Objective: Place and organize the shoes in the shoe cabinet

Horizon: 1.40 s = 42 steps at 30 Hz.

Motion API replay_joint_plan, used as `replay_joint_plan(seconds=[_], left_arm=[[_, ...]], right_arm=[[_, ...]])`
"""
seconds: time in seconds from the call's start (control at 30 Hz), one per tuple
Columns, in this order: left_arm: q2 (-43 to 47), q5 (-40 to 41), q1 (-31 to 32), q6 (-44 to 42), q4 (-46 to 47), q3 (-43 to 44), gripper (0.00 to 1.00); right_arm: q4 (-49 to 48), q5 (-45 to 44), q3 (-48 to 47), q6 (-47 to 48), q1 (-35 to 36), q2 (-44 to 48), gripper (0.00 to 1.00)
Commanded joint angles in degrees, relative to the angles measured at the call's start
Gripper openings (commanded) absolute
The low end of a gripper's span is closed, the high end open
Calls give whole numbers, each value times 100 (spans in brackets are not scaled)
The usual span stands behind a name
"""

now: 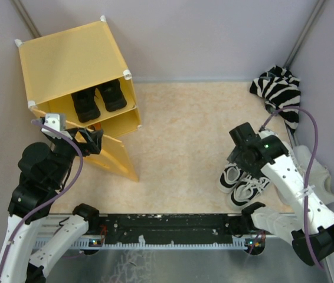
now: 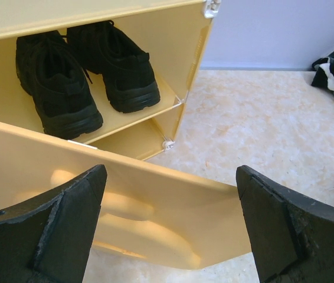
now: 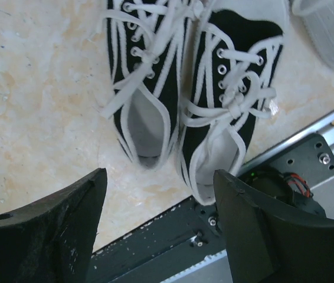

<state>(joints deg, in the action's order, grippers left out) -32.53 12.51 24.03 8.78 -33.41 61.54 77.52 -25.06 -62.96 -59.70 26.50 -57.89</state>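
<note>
Left jaws open at the door (image 2: pixel 155 200) of the shoe cabinet (image 1: pixel 72 59), ten o'clock on the worktop (image 1: pixel 184 135); right jaws open above black-and-white sneakers (image 3: pixel 149 118) at four o'clock.

The big plastic-panel shoe cabinet (image 1: pixel 66 65) is yellow, with white corner connectors (image 1: pixel 127 75). The chunky lace-up shoes (image 1: pixel 99 99) are black all over. The low canvas sneakers (image 3: pixel 184 100) are black with white laces and trim. Another sneaker pair (image 1: pixel 323 177) is plain white. The cloth bundle (image 1: pixel 280 88) has black-and-white zebra stripes. The tabletop (image 1: pixel 184 135) is mottled beige.
</note>
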Motion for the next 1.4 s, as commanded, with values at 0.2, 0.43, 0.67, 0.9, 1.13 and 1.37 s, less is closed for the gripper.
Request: replay_joint_plan(seconds=[0.2, 0.43, 0.67, 0.9, 1.13, 1.37], left_arm=[[301, -404, 23, 111, 165, -296, 97], [448, -396, 23, 90, 214, -362, 97], [478, -326, 18, 98, 205, -404, 97], [442, -250, 28, 29, -61, -299, 96], [384, 159, 21, -174, -852, 198, 96], [264, 788, 18, -408, -1439, 1030, 97]], right_arm=[[61, 760, 951, -921, -500, 628, 73], [-932, 1407, 1721, -445, -1187, 497, 73], [-1755, 1242, 2043, -203, -1209, 137, 71], [-2150, 1339, 2669, -255, -1228, 229, 60], [-3031, 1551, 3086, 152, -1222, 567, 3], [-4222, 1350, 2094, 1746, -303, -196, 0]])
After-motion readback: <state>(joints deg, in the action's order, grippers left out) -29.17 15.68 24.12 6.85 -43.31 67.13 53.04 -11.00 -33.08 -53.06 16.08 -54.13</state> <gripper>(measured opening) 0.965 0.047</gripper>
